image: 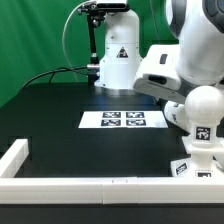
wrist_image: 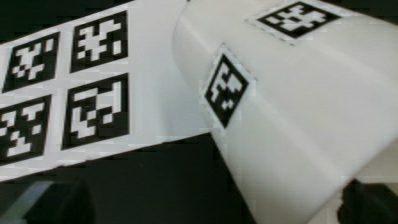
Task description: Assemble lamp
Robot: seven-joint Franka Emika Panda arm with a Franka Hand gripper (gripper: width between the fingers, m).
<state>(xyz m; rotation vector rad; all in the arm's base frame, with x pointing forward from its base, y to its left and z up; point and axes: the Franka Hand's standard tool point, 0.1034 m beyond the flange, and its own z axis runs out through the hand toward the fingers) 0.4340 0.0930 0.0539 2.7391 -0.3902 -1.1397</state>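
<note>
The white tapered shade is at the right of the table, right of the marker board, with a tag on its side. In the wrist view the shade fills the right half of the frame, with one tag on its side and one on its end. The round bulb sits on the blocky base at the exterior view's right. My gripper is open, its dark fingertips spread wide on either side of the shade's near part. In the exterior view the hand hangs over the shade.
The marker board lies flat in the middle of the black table and also shows in the wrist view. A white wall runs along the front and left edge. A black stand with cables rises at the back of the table.
</note>
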